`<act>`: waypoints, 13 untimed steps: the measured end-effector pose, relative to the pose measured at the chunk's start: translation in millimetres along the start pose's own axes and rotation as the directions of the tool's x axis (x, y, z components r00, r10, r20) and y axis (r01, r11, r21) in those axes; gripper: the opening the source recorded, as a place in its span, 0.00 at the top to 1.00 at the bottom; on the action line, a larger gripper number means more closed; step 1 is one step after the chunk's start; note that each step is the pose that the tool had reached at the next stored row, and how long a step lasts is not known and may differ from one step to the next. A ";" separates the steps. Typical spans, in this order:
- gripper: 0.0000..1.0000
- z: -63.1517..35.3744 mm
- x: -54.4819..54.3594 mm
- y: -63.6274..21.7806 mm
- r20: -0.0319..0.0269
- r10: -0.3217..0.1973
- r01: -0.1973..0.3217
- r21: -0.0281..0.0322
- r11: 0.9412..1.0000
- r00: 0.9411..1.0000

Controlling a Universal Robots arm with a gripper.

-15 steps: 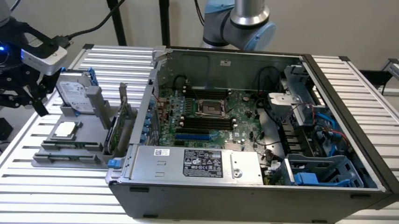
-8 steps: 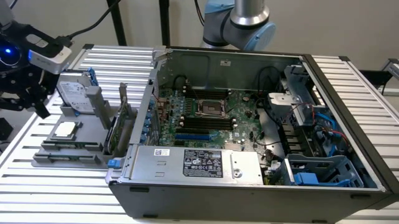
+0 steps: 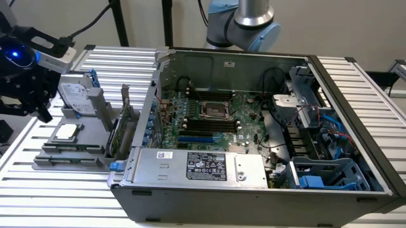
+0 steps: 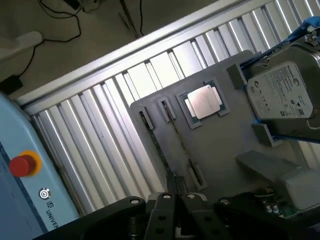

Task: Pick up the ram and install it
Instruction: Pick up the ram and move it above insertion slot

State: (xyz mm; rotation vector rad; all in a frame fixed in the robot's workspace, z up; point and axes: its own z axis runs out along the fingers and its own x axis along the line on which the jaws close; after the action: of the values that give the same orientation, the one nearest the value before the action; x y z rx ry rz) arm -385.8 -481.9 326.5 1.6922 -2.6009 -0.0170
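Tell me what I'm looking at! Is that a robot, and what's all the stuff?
Yes! It is a robot arm with a gripper, its hand. One picture comes from a camera off the arm; the other from a camera on the wrist. On the slatted table stands an open computer case. Beside it, at the exterior view's left, a grey tray holds a hard drive, a square silver processor chip and the ram, a thin stick. The gripper hovers above that tray and seems to hold nothing.
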 end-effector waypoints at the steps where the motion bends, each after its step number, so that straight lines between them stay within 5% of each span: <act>1: 0.89 0.8 0.0 0.0 -0.001 -0.018 0.018 0.001 1.000 1.000; 7: 0.89 5.3 -0.2 -0.1 -0.004 -0.128 0.128 0.003 0.992 0.992; 13: 0.89 9.4 -0.3 -0.3 -0.008 -0.234 0.234 0.005 0.972 0.972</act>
State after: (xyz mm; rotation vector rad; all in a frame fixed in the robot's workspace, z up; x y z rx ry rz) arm -385.8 -481.9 317.1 1.9866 -2.3824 -0.0097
